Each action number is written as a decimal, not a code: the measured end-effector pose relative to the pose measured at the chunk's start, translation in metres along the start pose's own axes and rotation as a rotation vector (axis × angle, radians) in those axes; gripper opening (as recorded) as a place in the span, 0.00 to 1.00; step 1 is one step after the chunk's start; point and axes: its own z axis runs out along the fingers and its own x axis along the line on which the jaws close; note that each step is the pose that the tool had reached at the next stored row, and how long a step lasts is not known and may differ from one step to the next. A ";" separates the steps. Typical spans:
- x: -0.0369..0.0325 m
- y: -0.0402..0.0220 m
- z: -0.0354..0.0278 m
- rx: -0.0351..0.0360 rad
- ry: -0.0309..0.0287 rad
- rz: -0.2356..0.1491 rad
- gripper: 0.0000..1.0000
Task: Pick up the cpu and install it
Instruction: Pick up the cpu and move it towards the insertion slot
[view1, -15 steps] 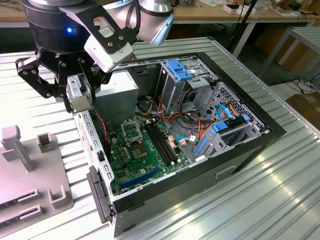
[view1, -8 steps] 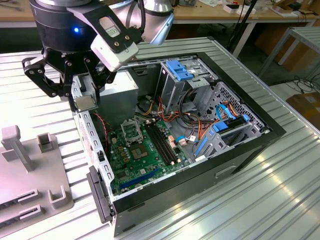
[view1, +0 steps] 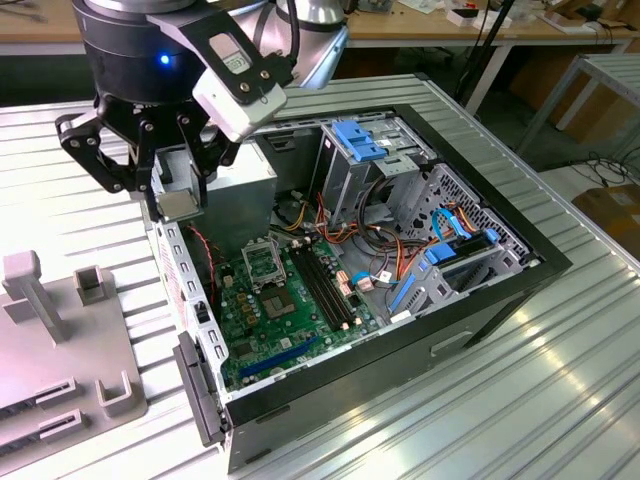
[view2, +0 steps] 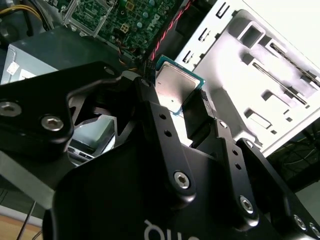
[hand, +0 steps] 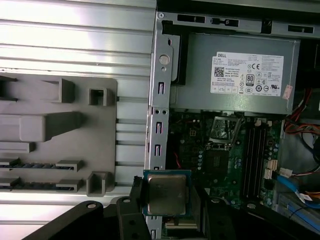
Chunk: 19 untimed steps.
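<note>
Gripper (view1: 180, 200) is clamped on the cpu (view1: 178, 207), held above the left wall of the open computer case (view1: 490, 310). The first wrist view shows the socket (hand: 219, 161) inside the case. The second wrist view shows the cpu's silver face between black fingers (view2: 165, 125).

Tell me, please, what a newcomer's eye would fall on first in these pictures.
The black pincer grips the cpu, silvery face showing in both wrist views, above the wall of the open computer case on the exterior view's left. Inside, the green motherboard stands out among coloured cables.
</note>
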 end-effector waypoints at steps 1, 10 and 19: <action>-0.0010 -0.0001 0.0001 0.0000 0.0000 0.000 0.47; -0.0099 -0.0005 0.0005 0.0000 0.0000 0.000 0.47; -0.0231 -0.0012 0.0012 0.0000 0.0000 0.000 0.47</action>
